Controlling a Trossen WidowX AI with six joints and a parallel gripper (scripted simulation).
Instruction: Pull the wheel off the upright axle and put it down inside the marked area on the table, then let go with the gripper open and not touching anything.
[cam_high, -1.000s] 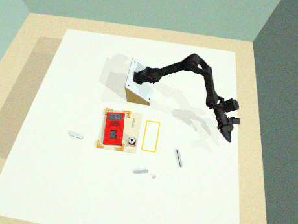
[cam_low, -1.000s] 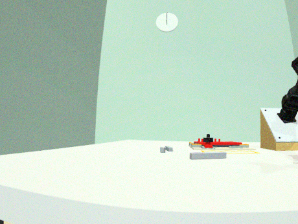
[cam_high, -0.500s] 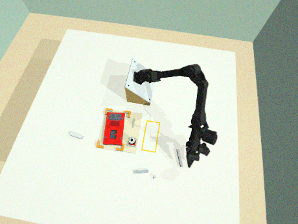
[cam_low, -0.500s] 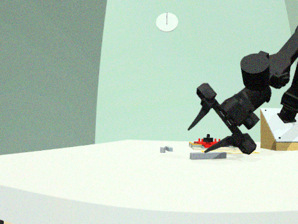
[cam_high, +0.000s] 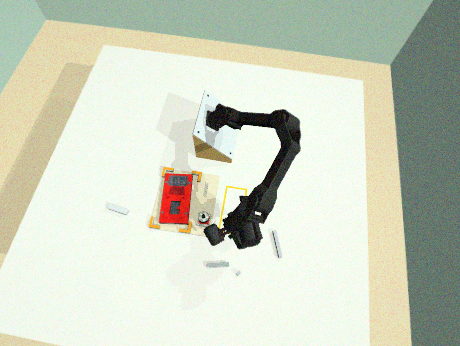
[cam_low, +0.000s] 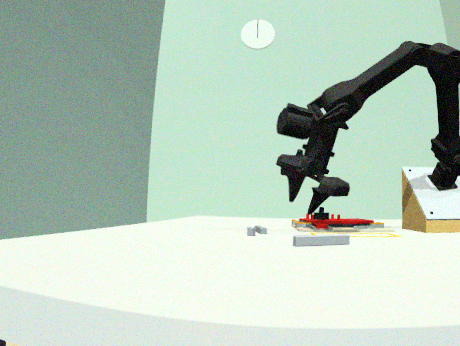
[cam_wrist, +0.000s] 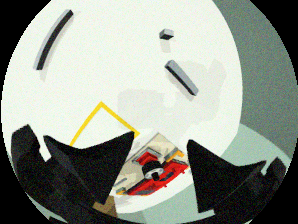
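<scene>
Approach step, by the look of it: pincer (cam_low: 305, 199) part-open and empty above the bench (cam_low: 150, 270), wheel (cam_high: 204, 217) beyond on its axle beside the yellow-marked area (cam_high: 235, 200); next, lowering to straddle the wheel.

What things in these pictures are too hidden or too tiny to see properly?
- Marked yellow area: in the top view the arm covers its lower part.
- Wheel on its axle: too small and blurry in the top and exterior views to show how it sits.
- Red board: in the wrist view the open tool cuts off its sides.
- Arm base: cut off by the exterior view's right edge.
</scene>
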